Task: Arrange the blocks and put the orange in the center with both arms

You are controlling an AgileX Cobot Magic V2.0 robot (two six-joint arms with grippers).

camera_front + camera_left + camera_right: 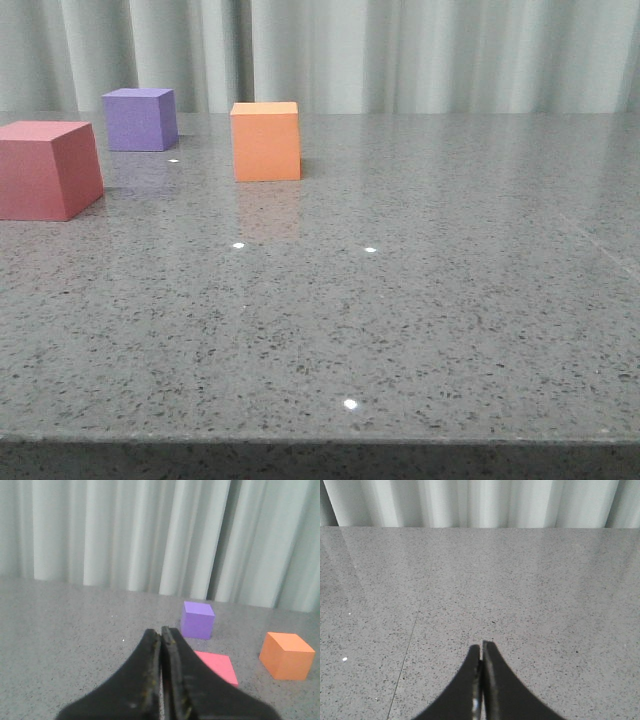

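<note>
1. The orange cube (pixel 266 140) stands on the grey speckled table (pixel 420 300), resting flat, apart from the other two blocks, with a pale pleated curtain (pixel 420 50) hanging behind the far edge.
2. The purple cube (pixel 140 119) sits to the left of the orange cube and a little farther back, well apart from it.
3. The pinkish-red cube (pixel 45 170) lies left of the orange cube and nearer the camera, partly cut off by the front view's left edge; it touches neither neighbour.
4. In the left wrist view, the left gripper (pixel 161 635) is clenched, its two black fingers pressed together on nothing. Beyond its tips lie the pinkish-red cube (pixel 217 666), the purple cube (pixel 198 620) and the orange cube (pixel 286 656).
5. In the right wrist view, the right gripper (pixel 481 652) is likewise clamped tight and empty-handed, above bare table (pixel 545 595) with no cube in sight.
6. Neither arm appears in the front view.
</note>
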